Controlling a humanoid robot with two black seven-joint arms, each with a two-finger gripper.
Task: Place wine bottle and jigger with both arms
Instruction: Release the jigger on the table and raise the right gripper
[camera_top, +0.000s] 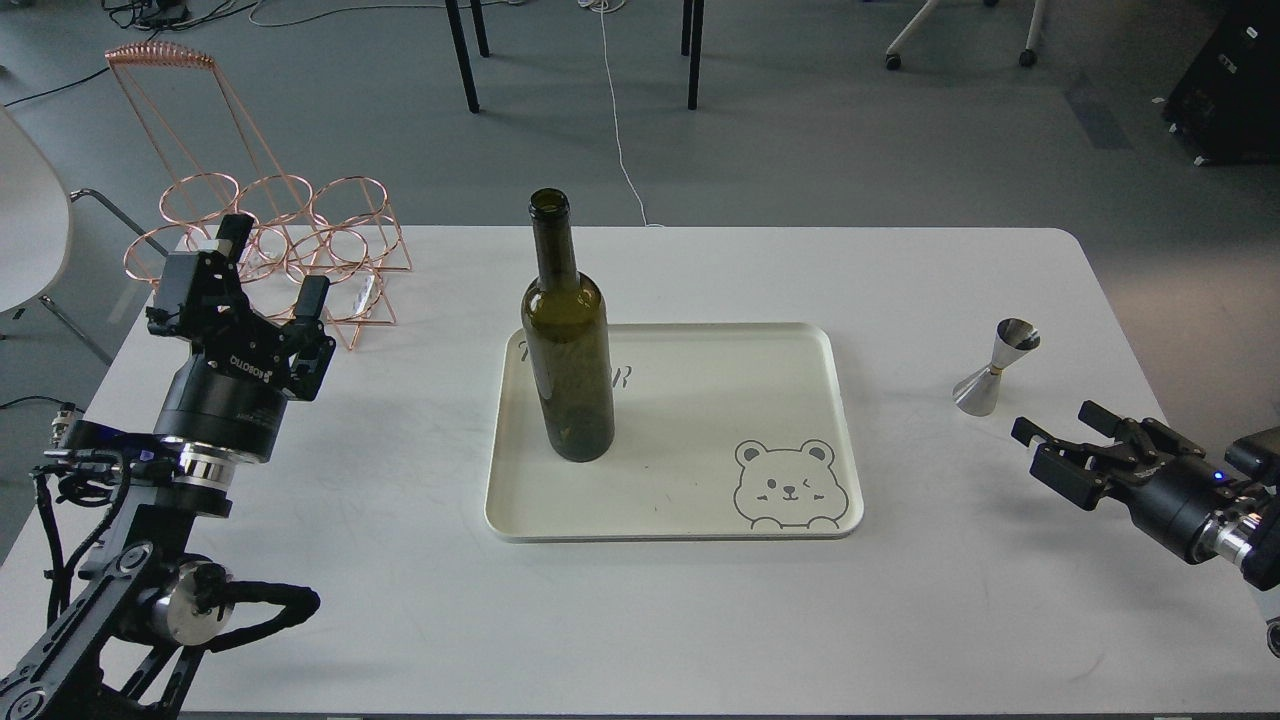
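The dark olive-green wine bottle (567, 340) stands upright in the left part of a cream tray (700, 520) with a bear drawing. The steel jigger (996, 367) stands upright on the white table to the right of the tray. My right gripper (1058, 425) is open and empty, low over the table, a little in front and to the right of the jigger, apart from it. My left gripper (272, 262) is open and empty at the table's left, fingers pointing forward, well left of the bottle.
A copper wire bottle rack (270, 240) stands at the table's back left corner, just behind my left gripper. The white table (700, 620) ends in a front edge near me. Chair and table legs stand on the grey floor beyond.
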